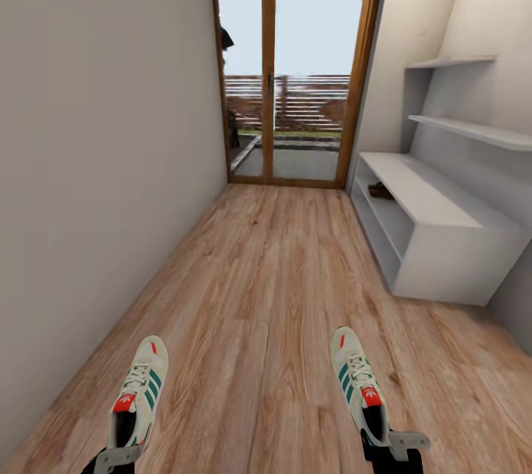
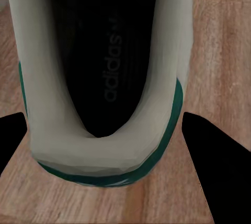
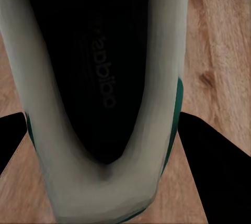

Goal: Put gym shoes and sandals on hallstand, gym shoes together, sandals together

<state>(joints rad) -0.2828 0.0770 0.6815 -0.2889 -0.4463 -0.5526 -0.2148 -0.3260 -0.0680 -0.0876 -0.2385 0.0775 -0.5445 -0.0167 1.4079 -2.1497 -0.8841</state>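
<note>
Two gym shoes in hand, one per arm, both well short of the hallstand (image 1: pixel 443 238) and on its open-shelf side, out over the corridor floor (image 1: pixel 258 297). Left gripper (image 1: pixel 118 457) clamped on the heel of the left gym shoe (image 1: pixel 139 393), toe pointing up the corridor toward the glass door (image 1: pixel 295 68); in the left wrist view, dark fingers (image 2: pixel 209 161) hugging either side of that shoe's heel collar (image 2: pixel 99 77), insole print readable. Right gripper (image 1: pixel 391 448) likewise closed on the heel of the right gym shoe (image 1: pixel 358 382), the nearer of the two to the hallstand; same tight flanking in the right wrist view, fingers (image 3: pixel 214 166) against the shoe's sides (image 3: pixel 99 77). Whether the soles are lifted clear of the planks cannot be told for sure, though the grip suggests carrying. On the hallstand's shelf, toward its door end, something low and dark brown (image 1: pixel 380 190), probably a sandal already stowed; too small to say whether one or two. Judged so: sandals possibly done at least in part, gym shoes picked up but not yet placed. Left to do: approach the hallstand and set both gym shoes side by side on it.
</note>
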